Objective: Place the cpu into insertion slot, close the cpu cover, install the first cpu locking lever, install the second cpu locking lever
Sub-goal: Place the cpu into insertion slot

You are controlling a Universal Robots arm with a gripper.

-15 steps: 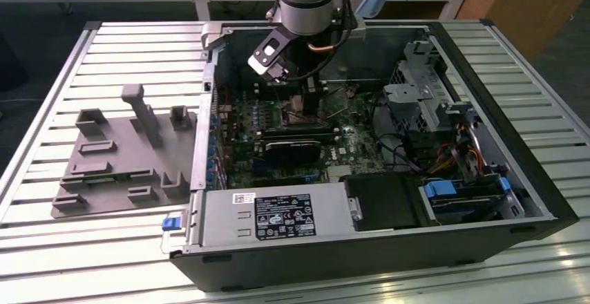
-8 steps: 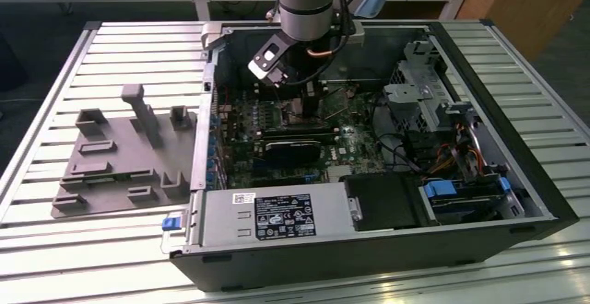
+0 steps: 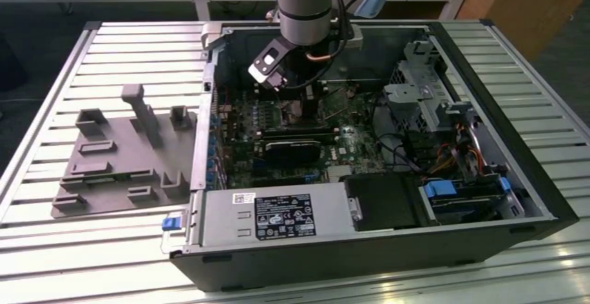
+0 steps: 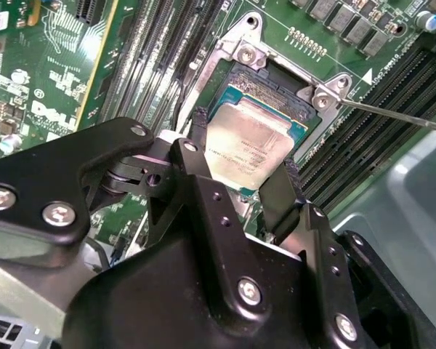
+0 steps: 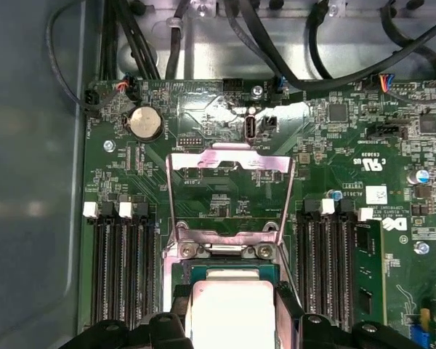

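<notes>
My gripper point(image 4: 245, 149) reaches down into the open computer case point(image 3: 369, 249) and is shut on the cpu point(image 4: 251, 142), a silver-grey square chip, with one black finger point(image 4: 198, 134) on each of two opposite sides. The chip hangs slightly tilted just over the insertion slot point(image 4: 272, 76), whose dark socket and silvery rim show past its far edge. In the first wrist view the cpu point(image 5: 232, 309) sits between the fingers, and the cpu cover point(image 5: 229, 161) stands swung open beyond the socket. A thin lever rod point(image 4: 392, 116) sticks out beside the socket. In the exterior view the gripper point(image 3: 309, 95) is over the green motherboard point(image 3: 242, 145).
Black memory slots point(image 5: 123, 262) flank the socket on both sides. A black card point(image 3: 295, 148) lies on the board nearer the power supply point(image 3: 267, 217). Cables and drive bays point(image 3: 452, 179) fill the case at the exterior view's right. A grey fixture tray point(image 3: 120, 159) lies outside.
</notes>
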